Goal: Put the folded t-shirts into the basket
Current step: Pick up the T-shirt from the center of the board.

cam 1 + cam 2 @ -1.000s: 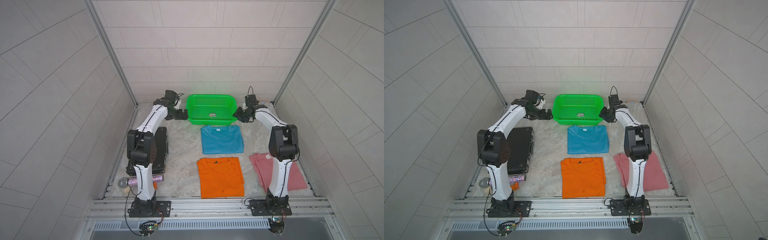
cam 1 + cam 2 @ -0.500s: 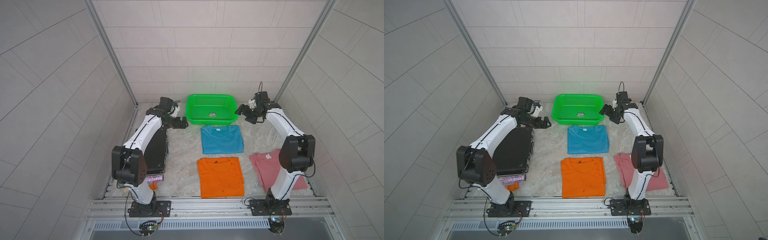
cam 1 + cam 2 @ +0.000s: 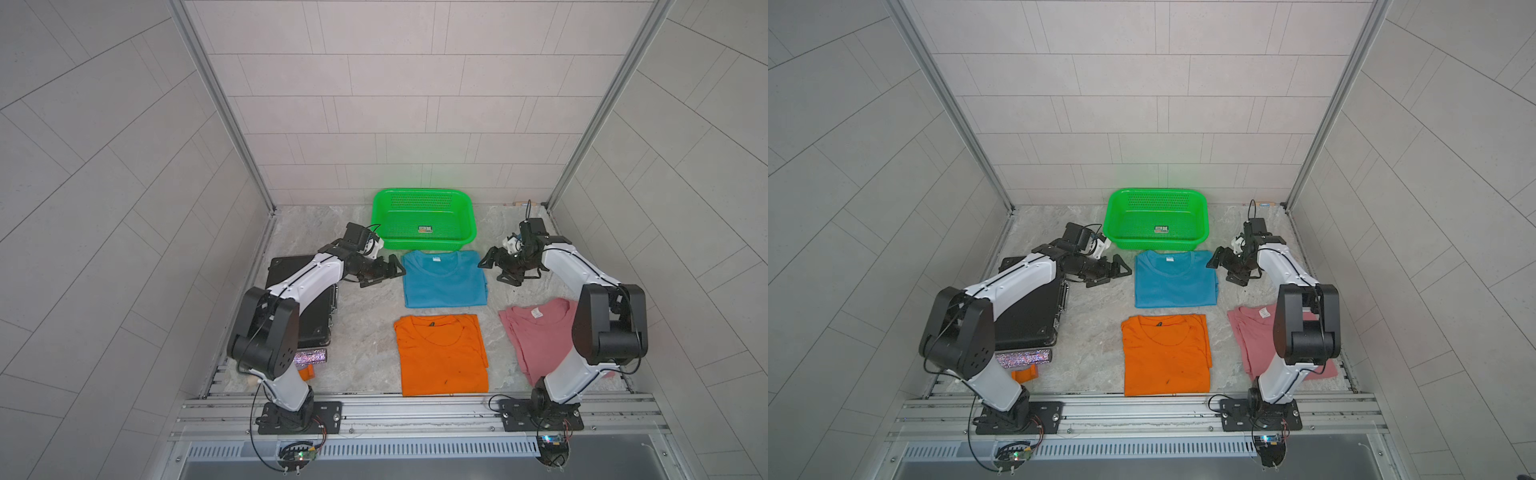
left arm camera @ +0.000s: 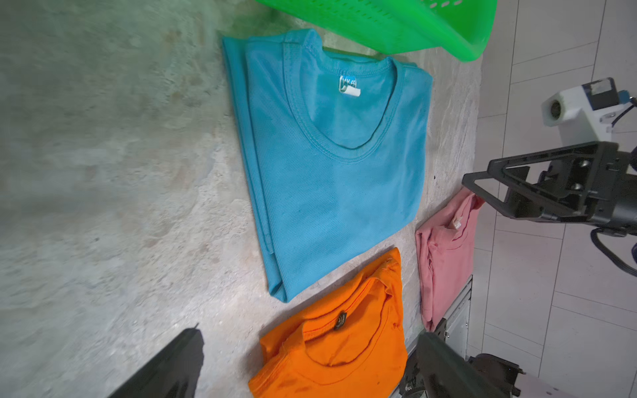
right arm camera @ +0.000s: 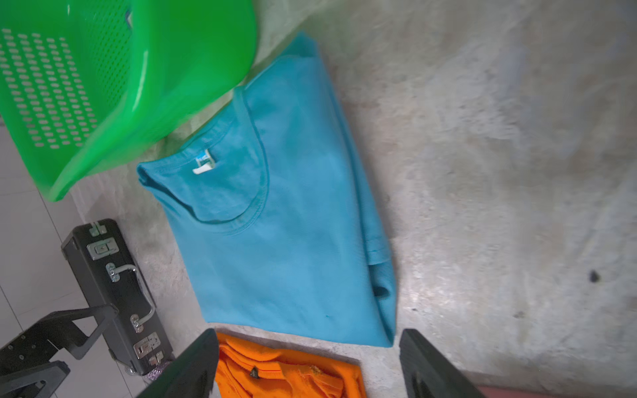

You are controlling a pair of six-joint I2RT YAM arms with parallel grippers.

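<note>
The green basket stands empty at the back, its near edge touching the sky-blue folded t-shirt. The orange t-shirt lies in front of the blue one. The pink one lies at the right, partly under my right arm. My left gripper hovers open just left of the blue t-shirt. My right gripper is open just right of it. Both hold nothing.
A black flat case lies under my left arm at the left. In front of it lie a glittery cylinder and a small orange plastic piece. Tiled walls close in three sides.
Both grippers have come away from the basket's two ends and moved nearer, to either side of the blue t-shirt. The basket and t-shirts have stayed put.
</note>
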